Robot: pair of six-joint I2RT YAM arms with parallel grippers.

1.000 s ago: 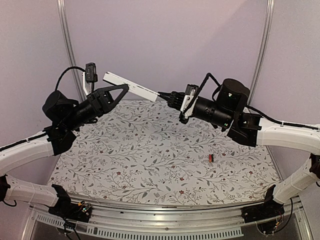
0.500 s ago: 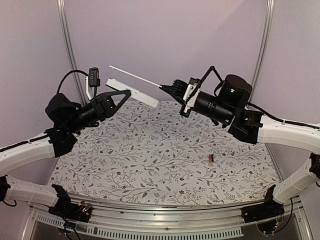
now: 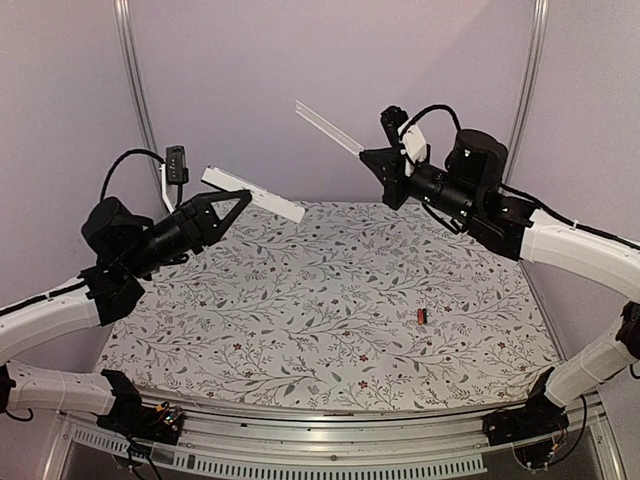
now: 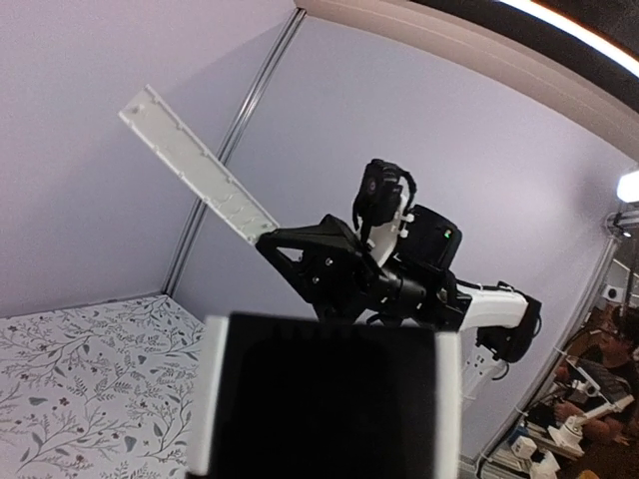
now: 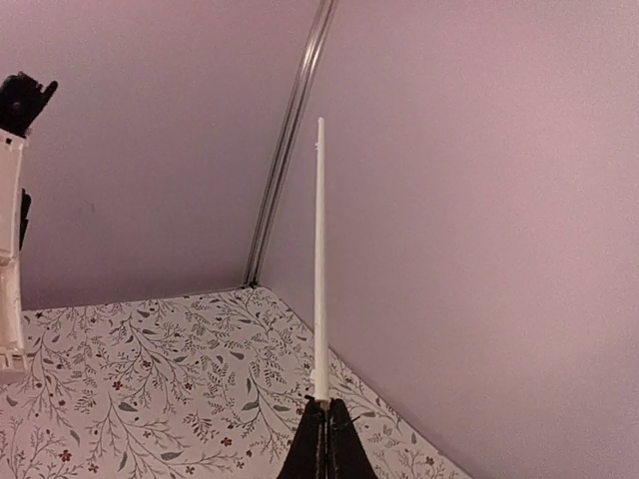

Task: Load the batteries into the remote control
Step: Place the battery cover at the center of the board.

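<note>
Top external shows our right gripper (image 3: pixel 368 155), pinched on the cover strip (image 3: pixel 328 127), has lifted it off the remote control (image 3: pixel 268 201), which our left gripper (image 3: pixel 238 198) clamps above the table (image 3: pixel 300 340). We judge the bay exposed; the battery (image 3: pixel 421 316) lies on the table.

Nothing legible in any view: no text, labels, brands or numbers. The remote control (image 3: pixel 265 198), left of centre in the top view, is too small to make out any print on its white face. Same for the cover strip (image 3: pixel 328 127) at top centre.
</note>
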